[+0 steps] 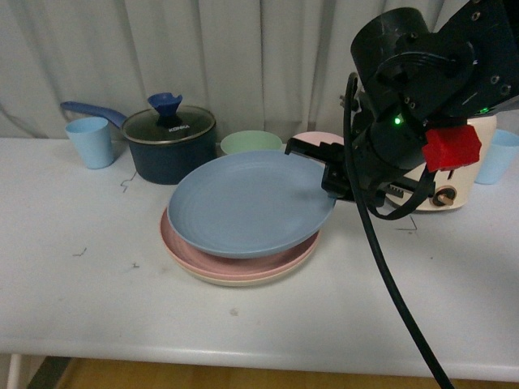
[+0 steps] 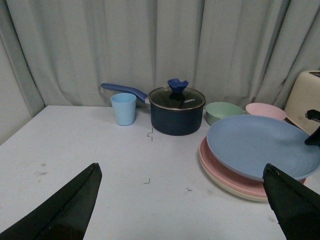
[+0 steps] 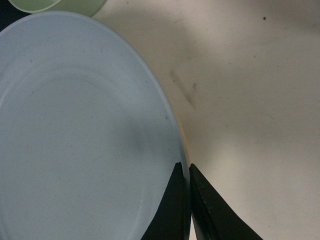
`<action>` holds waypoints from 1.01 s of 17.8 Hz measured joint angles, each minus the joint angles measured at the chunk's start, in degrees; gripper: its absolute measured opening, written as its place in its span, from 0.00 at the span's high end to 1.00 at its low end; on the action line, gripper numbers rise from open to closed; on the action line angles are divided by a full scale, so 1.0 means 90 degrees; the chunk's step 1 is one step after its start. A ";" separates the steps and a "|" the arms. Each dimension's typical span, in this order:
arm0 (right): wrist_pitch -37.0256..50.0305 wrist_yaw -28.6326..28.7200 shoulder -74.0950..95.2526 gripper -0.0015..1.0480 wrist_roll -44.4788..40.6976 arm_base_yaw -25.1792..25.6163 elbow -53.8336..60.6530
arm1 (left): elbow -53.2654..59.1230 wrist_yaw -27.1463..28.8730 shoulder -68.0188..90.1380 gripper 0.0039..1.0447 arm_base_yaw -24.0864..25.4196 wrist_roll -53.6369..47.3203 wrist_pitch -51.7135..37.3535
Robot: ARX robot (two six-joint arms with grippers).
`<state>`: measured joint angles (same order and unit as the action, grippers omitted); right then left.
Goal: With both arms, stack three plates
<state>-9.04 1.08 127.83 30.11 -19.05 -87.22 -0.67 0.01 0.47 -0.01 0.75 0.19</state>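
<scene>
I am holding the blue plate [image 1: 247,203] by its rim at three o'clock with my right gripper [image 3: 187,172], whose two black fingers are pinched nearly together on the plate's thin edge. The plate is matte, shallow and round, with faint ridges circling its rim, and it is sitting tilted, its gripped side raised, on top of the pink plate [image 1: 182,247]. The pink plate is lying flat on the cream plate [image 1: 235,281], of which only a thin crescent is showing at six o'clock. So I am counting three plates, one of each colour, stacked near the middle of the white table [image 1: 89,275].

My left gripper [image 2: 182,200] is standing wide open, its two dark fingers spread far apart with nothing between them, and it is hovering above the table well away from the stack.

Behind the stack, at twelve o'clock, one dark blue pot [image 1: 168,150] with a glass lid is standing beside one green bowl [image 1: 251,143] and one pink bowl [image 2: 265,110]. I am seeing two light blue cups [image 1: 89,142], one at each far end of the table, and one cream toaster [image 1: 450,190] at three o'clock.
</scene>
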 joint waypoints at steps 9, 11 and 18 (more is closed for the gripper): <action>0.2256 0.0653 -0.3320 0.07 -0.0085 0.0427 0.2159 | 0.0000 0.0000 0.0000 0.06 0.0000 0.0002 0.0000; 0.4503 -0.1154 -0.4568 0.29 -0.1741 0.0539 0.3769 | 0.0000 0.0002 0.0000 0.06 0.0000 0.0002 0.0000; 0.4410 -0.0736 -0.8944 0.98 -0.3305 0.1566 0.7805 | 0.0000 -0.0002 0.0000 0.06 0.0000 0.0000 0.0000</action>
<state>30.65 -5.54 47.33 0.36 -4.95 -16.97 -0.67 -0.01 0.47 -0.01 0.75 0.19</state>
